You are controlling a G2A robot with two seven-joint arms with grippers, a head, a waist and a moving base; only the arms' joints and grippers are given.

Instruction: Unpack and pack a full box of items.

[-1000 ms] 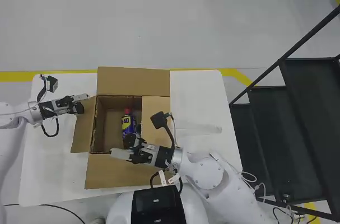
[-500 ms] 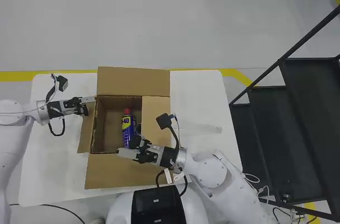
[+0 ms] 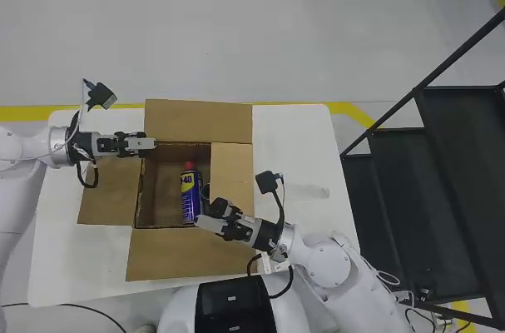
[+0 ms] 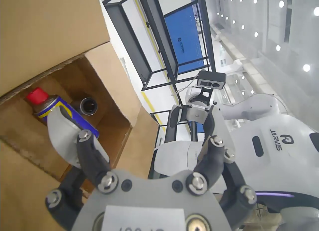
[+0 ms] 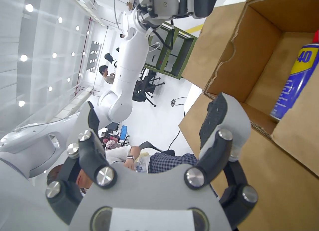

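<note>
Flap [image 3: 109, 196] folded out flat on the left; left pincer [image 3: 149, 143], open, has swung to the far-left corner of the box [image 3: 198, 123]. Right pincer [image 3: 204, 221] open at near rim. Can [image 3: 188, 196] inside, exposed for unpacking.

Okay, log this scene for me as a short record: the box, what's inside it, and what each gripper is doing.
Box: cardboard box, flaps open, on the white table
Contents: blue spray can with a red cap; dark cylinder next to it
Left gripper: open, empty, at the corner of the opening near the can's cap end
Right gripper: open, empty, at the opposite edge near the can's base
</note>
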